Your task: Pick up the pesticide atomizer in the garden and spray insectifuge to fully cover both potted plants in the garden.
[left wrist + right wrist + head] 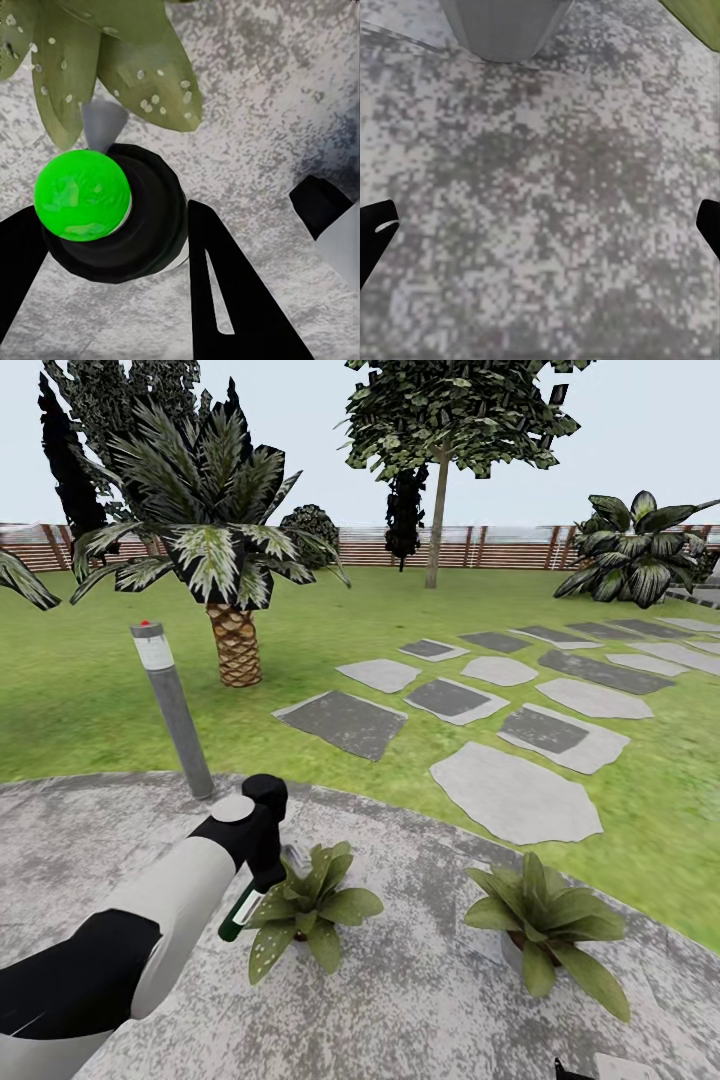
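Now squeezing slim dark-green spray bottle (112, 217) in left gripper (112, 247) beside spotted olive-green leafy plant (310, 905); right gripper (540, 225) wide open, holding nothing.

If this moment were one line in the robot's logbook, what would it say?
left gripper: shut on pesticide atomizer | aim: left potted plant, leaves white-speckled | right potted plant: unspeckled | right gripper: open over patio
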Available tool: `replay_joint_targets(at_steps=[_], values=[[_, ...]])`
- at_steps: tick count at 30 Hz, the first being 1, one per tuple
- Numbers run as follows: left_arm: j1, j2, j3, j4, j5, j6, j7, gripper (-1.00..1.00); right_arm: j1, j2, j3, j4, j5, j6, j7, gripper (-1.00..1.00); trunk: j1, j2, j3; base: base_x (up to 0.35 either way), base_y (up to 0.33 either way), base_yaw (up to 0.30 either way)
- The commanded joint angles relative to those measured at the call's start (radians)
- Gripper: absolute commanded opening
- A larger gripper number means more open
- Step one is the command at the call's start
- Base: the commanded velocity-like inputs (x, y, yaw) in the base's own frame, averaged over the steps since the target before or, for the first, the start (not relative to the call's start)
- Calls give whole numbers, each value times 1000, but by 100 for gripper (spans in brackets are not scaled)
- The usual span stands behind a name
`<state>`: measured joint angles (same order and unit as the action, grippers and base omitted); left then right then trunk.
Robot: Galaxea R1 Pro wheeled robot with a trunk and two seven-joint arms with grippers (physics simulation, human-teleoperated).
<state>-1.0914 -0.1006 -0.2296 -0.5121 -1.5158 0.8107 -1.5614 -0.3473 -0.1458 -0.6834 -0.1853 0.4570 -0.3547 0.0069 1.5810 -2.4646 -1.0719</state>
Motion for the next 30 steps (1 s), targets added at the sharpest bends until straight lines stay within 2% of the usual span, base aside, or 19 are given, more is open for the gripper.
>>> replay_joint_targets(at_steps=[1,16,24,30], values=[[-1,0,-2,-1,-7,11,-9,-100,-1,0,-8,1,9,-4,1,100,0,0,-1,0,0,0],[1,-2,-7,0,-17,13,-9,-100,-1,3,-8,1,9,-4,1,100,-54,98,43,0,0,0],[2,0,-5,10,-17,12,-9,-100,-1,5,-8,1,9,-4,1,100,-85,154,57,0,0,0],[57,7,-5,13,-18,9,-9,-100,-1,5,-8,1,9,-4,1,100,-108,196,66,0,0,0]])
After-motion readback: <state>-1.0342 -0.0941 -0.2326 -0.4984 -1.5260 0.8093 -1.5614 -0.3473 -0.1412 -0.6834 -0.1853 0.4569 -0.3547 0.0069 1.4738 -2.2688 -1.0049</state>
